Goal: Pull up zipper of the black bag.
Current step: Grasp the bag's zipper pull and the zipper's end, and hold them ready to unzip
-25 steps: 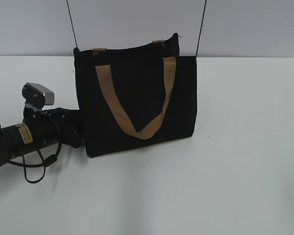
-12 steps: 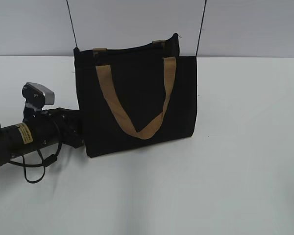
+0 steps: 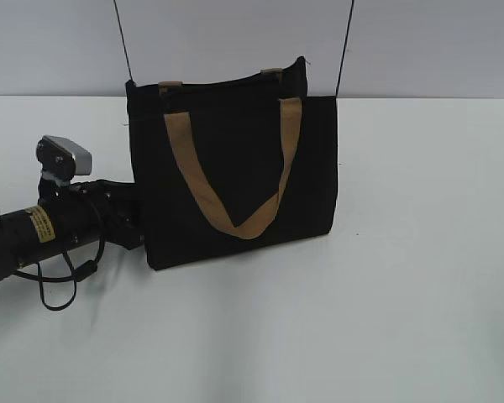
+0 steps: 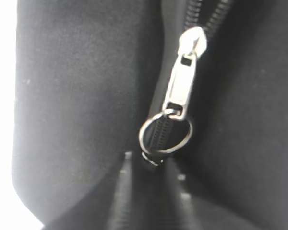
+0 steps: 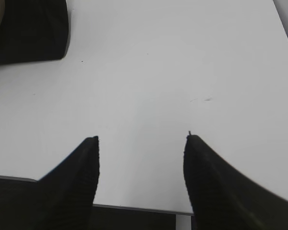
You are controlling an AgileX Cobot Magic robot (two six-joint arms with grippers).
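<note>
The black bag (image 3: 235,168) stands upright on the white table, its tan strap handle hanging down the front. In the left wrist view the zipper's silver pull (image 4: 182,79) with a metal ring (image 4: 165,134) lies along the black zip line on the bag's fabric (image 4: 77,96). My left gripper (image 4: 152,163) is pressed against the bag's left side. Its blurred fingers close in on a small piece at the bottom of the ring. In the exterior view its tips (image 3: 136,227) are hidden at the bag's edge. My right gripper (image 5: 141,139) is open and empty above bare table.
The white table (image 3: 403,294) stretches to the front and right of the bag. A bag corner (image 5: 29,28) shows at the top left of the right wrist view. The table's near edge (image 5: 134,208) lies under the right gripper. Two thin black cords run up the wall.
My left arm has barely moved, staying at the bag's left edge. The bag has barely moved.
</note>
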